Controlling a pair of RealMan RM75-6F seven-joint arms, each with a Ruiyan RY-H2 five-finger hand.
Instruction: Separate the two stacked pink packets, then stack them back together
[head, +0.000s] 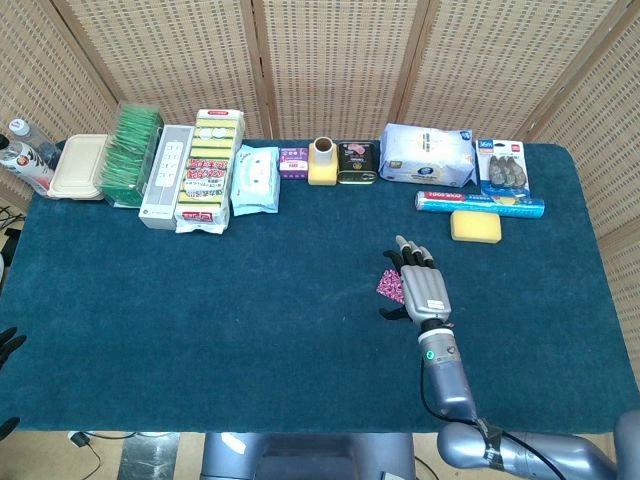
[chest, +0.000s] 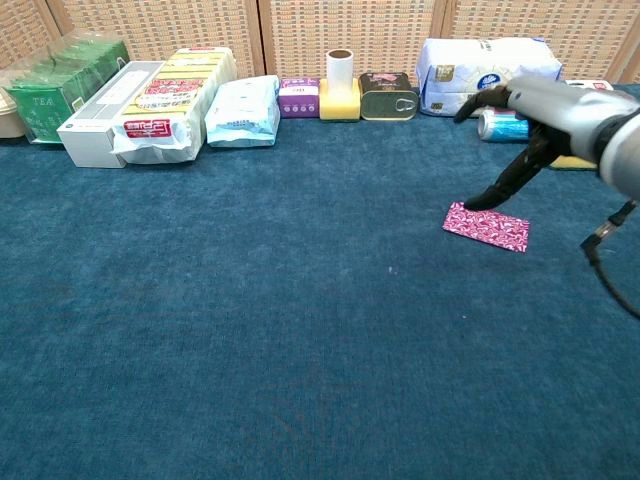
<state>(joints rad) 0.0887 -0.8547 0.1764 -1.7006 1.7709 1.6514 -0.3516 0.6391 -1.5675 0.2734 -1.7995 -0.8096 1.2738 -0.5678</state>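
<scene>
The pink patterned packets (chest: 487, 226) lie flat on the blue cloth as one stack, and I cannot make out two layers. In the head view only the stack's left part (head: 389, 288) shows beside my right hand (head: 422, 287). That hand (chest: 527, 118) hangs raised above the stack's far side with its fingers spread and nothing in them. One fingertip (chest: 470, 204) overlaps the stack's far left corner in the chest view, but hangs well above it. A few dark fingers (head: 8, 343) at the left edge, above the table's height, look like my left hand.
Along the far edge stand a yellow sponge (head: 475, 226), a blue foil roll (head: 480, 203), a white tissue pack (chest: 487, 62), a tin (chest: 388, 96), a yellow roll holder (chest: 340, 88) and several packs and boxes at the left (chest: 165, 100).
</scene>
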